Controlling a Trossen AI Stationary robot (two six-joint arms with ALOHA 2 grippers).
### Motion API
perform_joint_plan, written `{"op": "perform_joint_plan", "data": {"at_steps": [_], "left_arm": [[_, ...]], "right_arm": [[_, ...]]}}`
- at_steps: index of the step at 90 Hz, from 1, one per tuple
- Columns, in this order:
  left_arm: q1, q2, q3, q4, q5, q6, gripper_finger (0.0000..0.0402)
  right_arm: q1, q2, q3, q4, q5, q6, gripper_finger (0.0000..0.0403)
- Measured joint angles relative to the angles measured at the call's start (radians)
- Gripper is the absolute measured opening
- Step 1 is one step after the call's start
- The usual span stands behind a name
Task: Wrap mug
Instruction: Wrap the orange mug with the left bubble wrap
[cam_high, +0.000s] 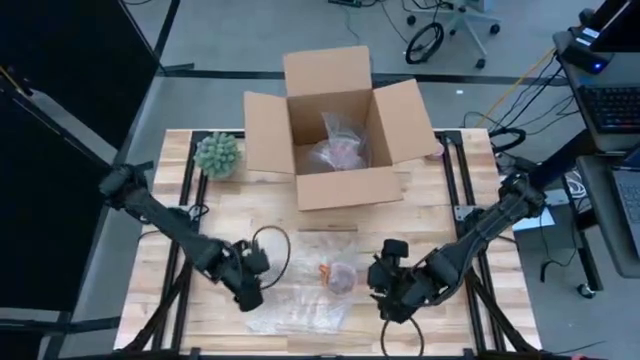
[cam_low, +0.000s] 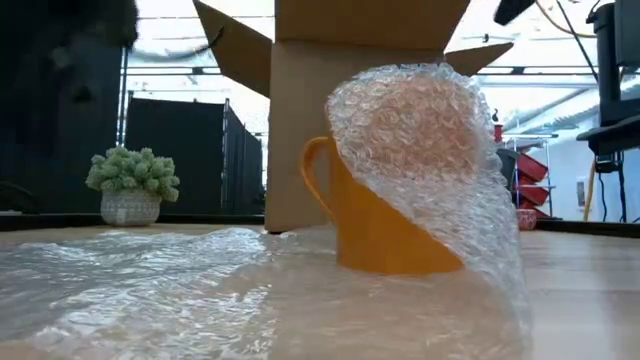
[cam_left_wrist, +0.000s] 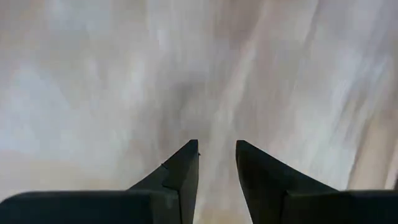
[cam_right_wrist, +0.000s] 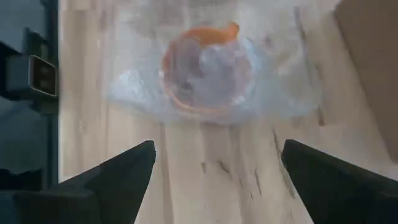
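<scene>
An orange mug (cam_low: 385, 225) stands on the desk (cam_high: 470, 200) in front of the cardboard box (cam_high: 335, 125), half draped in bubble wrap (cam_low: 440, 150). My right pincer (cam_right_wrist: 214, 171), fingers wide apart, hovers beside the mug. My left pincer (cam_left_wrist: 216, 155), fingers narrowly parted, sits over the wrap's far edge.

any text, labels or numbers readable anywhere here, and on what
None can be read.
Cardboard box: plain flaps and walls, no print visible.
Orange mug: no marking shows; bubble wrap covers part of it.
Plant pot: patterned, no lettering.
Keyboard at the table's right: keys too small to read.
</scene>
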Motion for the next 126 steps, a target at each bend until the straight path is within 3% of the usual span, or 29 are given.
{"op": "perform_joint_plan", "data": {"at_steps": [14, 31, 54, 70, 95, 126], "left_arm": [[-0.016, 0.005, -0.054, -0.03, 0.064, -0.165, 0.0129], [-0.025, -0.005, -0.119, -0.025, 0.024, -0.417, 0.0198], [-0.039, -0.01, -0.3, 0.391, -0.073, -0.557, 0.0231], [-0.04, -0.008, -0.323, 0.433, -0.127, -0.56, 0.0184], [-0.038, -0.002, -0.307, 0.491, -0.152, -0.477, 0.0013], [-0.035, -0.003, -0.14, 0.493, -0.195, -0.29, 0.0002]], "right_arm": [[0.038, 0.001, -0.111, 0.106, 0.033, 0.088, 0.0341], [0.054, 0.001, -0.252, 0.24, 0.027, 0.175, 0.0341], [0.052, 0.001, -0.295, 0.267, 0.031, 0.163, 0.0341], [0.05, 0.001, -0.295, 0.293, 0.06, 0.127, 0.0341], [0.045, 0.001, -0.295, 0.299, 0.069, 0.123, 0.0341], [0.045, 0.001, -0.294, 0.323, 0.096, 0.093, 0.0341]]}}
